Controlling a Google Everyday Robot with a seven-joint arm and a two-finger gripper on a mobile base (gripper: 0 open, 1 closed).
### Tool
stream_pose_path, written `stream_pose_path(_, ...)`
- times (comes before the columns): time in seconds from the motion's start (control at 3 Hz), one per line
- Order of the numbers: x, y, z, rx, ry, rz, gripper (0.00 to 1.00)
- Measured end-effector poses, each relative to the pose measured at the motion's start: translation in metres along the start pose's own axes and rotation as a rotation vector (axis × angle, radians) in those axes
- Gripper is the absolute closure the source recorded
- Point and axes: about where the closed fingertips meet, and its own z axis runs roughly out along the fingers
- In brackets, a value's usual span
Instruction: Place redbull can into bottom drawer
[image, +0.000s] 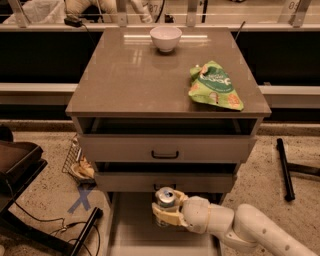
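Observation:
The redbull can (165, 198) is a slim blue-and-silver can with a silver pull-tab top, held upright. My gripper (167, 216) is shut on the can, and the white arm reaches in from the lower right. The can hangs over the back part of the bottom drawer (131, 234), a pale tray pulled out toward me below the cabinet. The can's lower half is hidden by the fingers (172, 218).
Two drawers with black handles (165, 155) sit above the open tray. On the cabinet top stand a white bowl (166, 37) and a green snack bag (215, 85). A black chair base (30, 200) is at the left; a black bar (284, 170) lies at the right.

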Motion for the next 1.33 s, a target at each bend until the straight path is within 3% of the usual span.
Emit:
stream_pose_path(0.33,0.103,-0.002,0.005,-0.165,-0.046,0.066,1.0)
stream_pose_path(0.67,0.168,-0.01,0.012,-0.215,-0.023,0.153,1.0)
stream_pose_path(1.0,0.17,-0.011,0.016,-0.219,-0.027,0.148,1.0)
stream_pose_path(1.33,0.187,-0.02,0.042,-0.255,-0.05,0.107,1.0)
